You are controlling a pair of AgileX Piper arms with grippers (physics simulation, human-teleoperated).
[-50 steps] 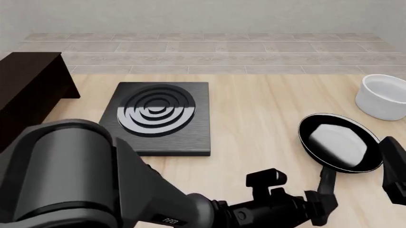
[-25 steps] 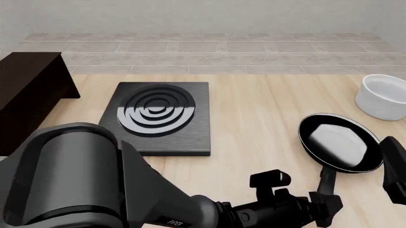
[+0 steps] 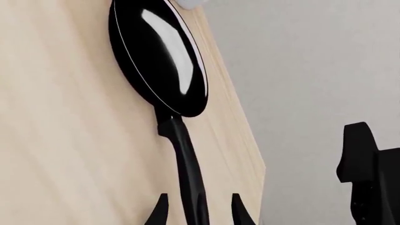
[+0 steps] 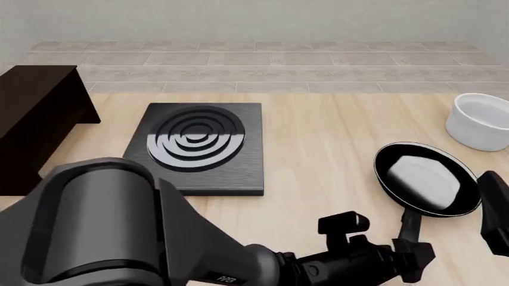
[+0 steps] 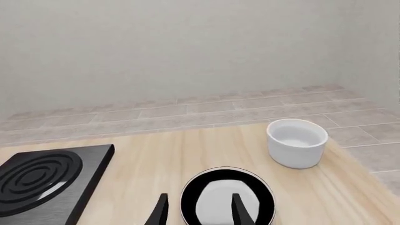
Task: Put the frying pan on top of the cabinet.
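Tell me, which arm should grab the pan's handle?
Probably the left. In the left wrist view its open claw already straddles the frying pan handle, ready to close. The right claw only hovers to the right of the pan's bowl, holding nothing.

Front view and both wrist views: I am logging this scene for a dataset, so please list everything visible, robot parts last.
Glossy black round frying pan: one, black, table's right side, long handle toward the arms.
Dark brown boxy wooden cabinet: one, nearly black, far left.
Flat black stove plate with concentric rings: one, black, left of centre.
White round bowl: one, white, right edge, beyond the pan.
Light wooden table: one, pale wood.
Left gripper: one, black, open, fingers astride the pan handle.
Right gripper: one, black, open, right of the pan.
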